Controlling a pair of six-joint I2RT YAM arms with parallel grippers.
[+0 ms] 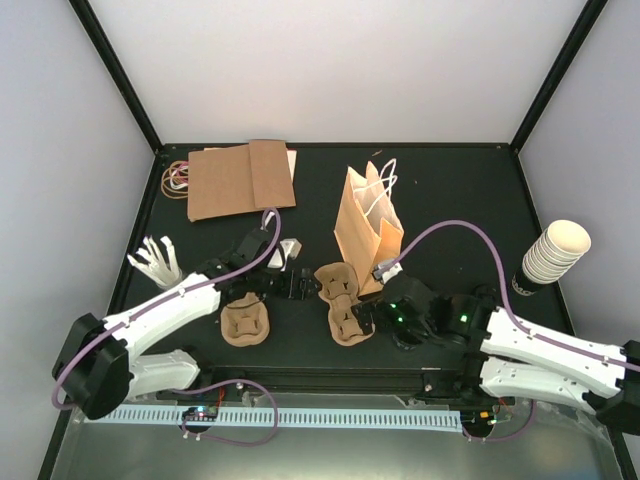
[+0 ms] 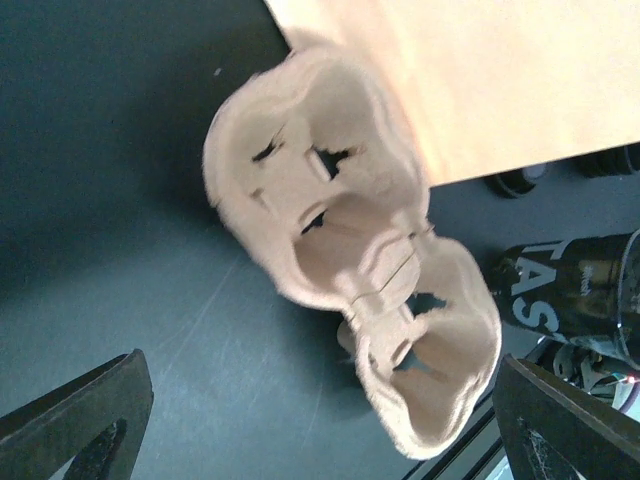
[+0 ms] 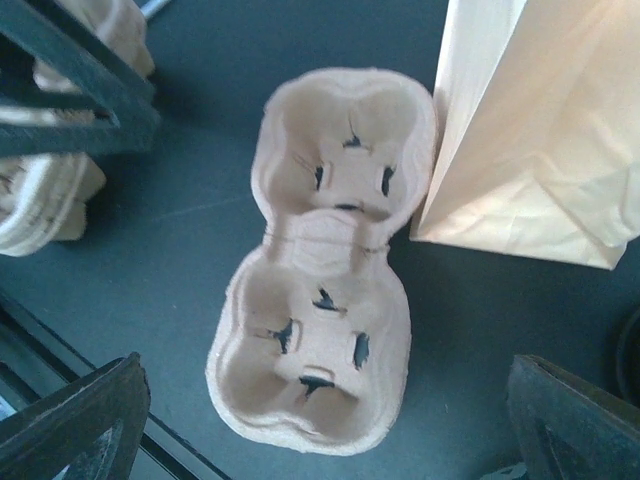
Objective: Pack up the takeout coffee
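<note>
Paper bag [image 3: 540, 120] cut off above

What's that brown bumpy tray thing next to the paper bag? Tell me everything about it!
The cup tray is light brown moulded pulp, like egg-carton cardboard. It has two round pockets joined by a narrow waist, each with small slits in its floor. Both pockets are empty. It lies flat, open side up, on the dark table. The rim of one pocket looks to touch the standing paper bag.

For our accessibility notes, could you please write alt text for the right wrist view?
An empty two-pocket pulp cup tray lies on the dark table, its far pocket beside a standing paper bag; the open right tool hangs over it.
</note>
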